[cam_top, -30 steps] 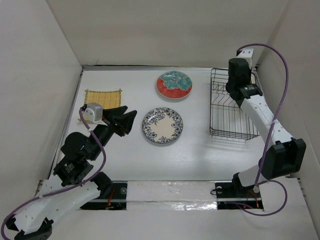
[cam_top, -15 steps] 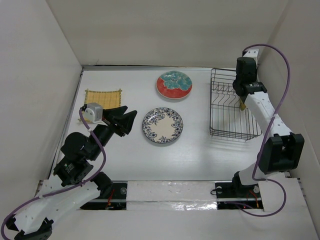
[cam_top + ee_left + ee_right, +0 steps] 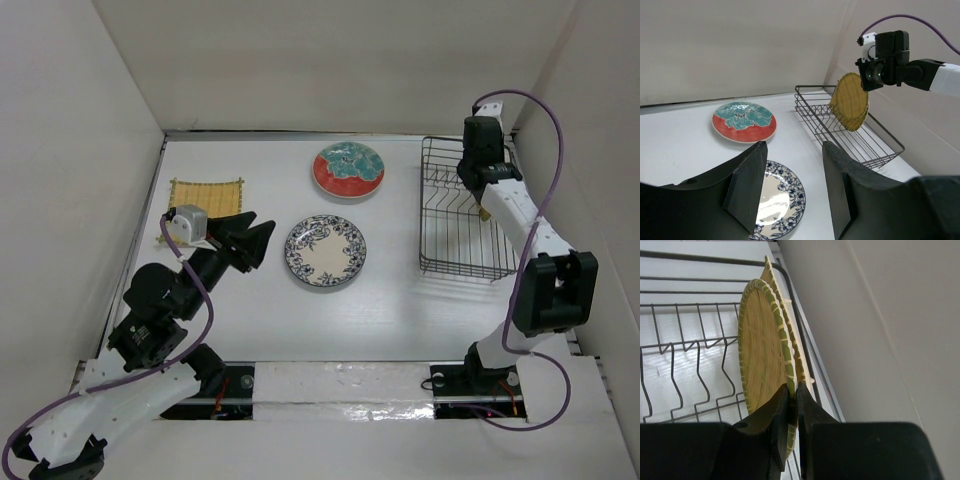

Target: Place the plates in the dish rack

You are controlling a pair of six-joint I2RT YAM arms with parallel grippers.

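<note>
Evidently early on, the right gripper, clamped on a round yellow plate, held it on edge over the rack, while the left gripper, jaws apart, hovered just short of the blue plate, the red plate beyond, both unloaded.

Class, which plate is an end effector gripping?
The round yellow woven plate, pinched on edge by the right end effector at the dish rack; the red plate and blue plate lie flat.
</note>
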